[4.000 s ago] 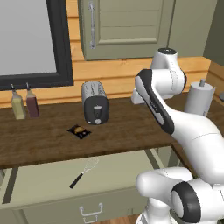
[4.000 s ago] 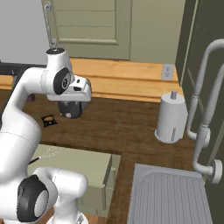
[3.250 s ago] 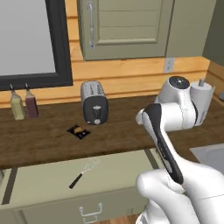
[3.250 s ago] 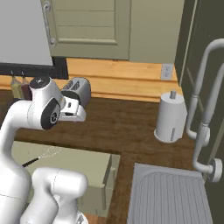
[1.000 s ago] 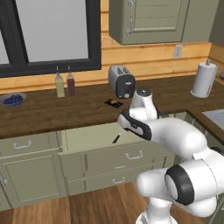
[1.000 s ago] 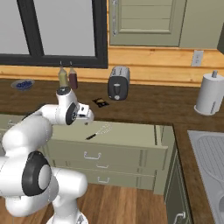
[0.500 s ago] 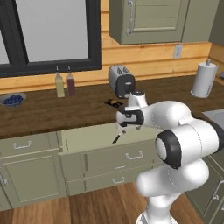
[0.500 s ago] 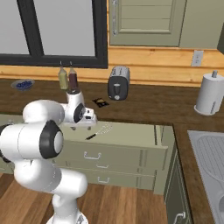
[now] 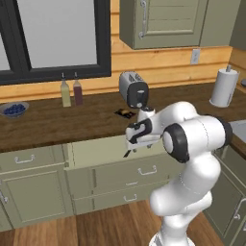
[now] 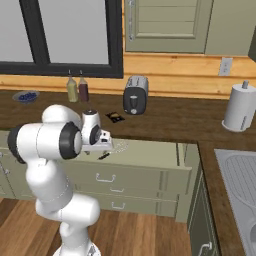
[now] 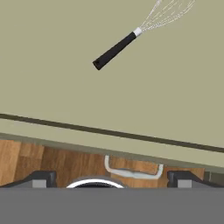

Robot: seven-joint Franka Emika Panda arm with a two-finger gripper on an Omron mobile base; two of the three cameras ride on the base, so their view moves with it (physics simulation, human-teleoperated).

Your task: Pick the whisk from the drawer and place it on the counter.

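We see the whisk (image 11: 139,32) lying flat on the pale floor of the open drawer (image 11: 52,92), its black handle slanting toward the drawer's front and its wire head running off the top edge of the hand view. It touches nothing else in the drawer. The gripper (image 11: 110,177) hangs above the drawer's front edge, looking straight down, so the whisk lies ahead of the fingertips and apart from them, with bare drawer floor in between. The two dark fingertips (image 11: 39,178) stand far apart at the bottom corners of the hand view, jaws spread wide with nothing between them. Below them we see the drawer's small silver handle (image 11: 133,170) and the wood floor.

In the right base view the whisk (image 10: 111,151) shows beside the white hand, though at that size we can make out little beyond a dark handle and a pale wire head. In the left base view the arm covers most of it, leaving a dark sliver.

Behind the drawer runs the counter (image 9: 57,120), carrying a toaster (image 9: 134,89), a small black packet (image 9: 124,113), two bottles (image 9: 70,92), a blue bowl (image 9: 14,109) and a paper towel roll (image 9: 224,87).
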